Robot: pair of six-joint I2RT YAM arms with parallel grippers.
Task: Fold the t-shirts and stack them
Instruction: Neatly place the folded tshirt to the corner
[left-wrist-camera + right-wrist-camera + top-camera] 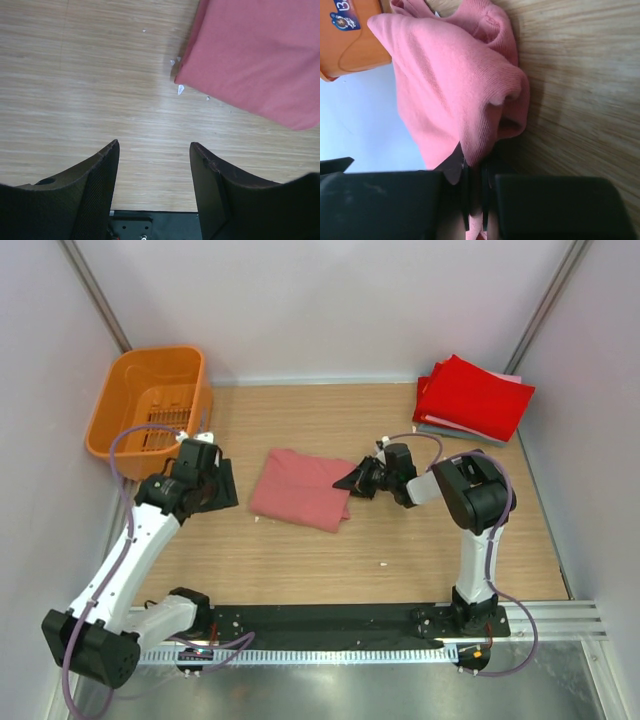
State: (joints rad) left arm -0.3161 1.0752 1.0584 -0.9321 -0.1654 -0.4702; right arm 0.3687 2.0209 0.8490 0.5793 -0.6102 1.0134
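Salmon-pink t-shirt (300,490) edge tight in right pincer (476,172) grip; left pincer (154,165) moderately wide above wooden table (75,75).

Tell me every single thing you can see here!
salmon-pink cloth t-shirt: one, pink, folded, middle of the table.
stack of folded cloth t-shirts: one pile, bright red on top, grey and pale edges beneath, far right corner.
orange plastic slotted basket: one, orange, far left corner.
white scraps: a few, white, beside the pink shirt's corner.
light wooden table: one, light brown.
left hand: one, black, open, left of the pink shirt.
right hand: one, black, shut on the pink shirt's right edge.
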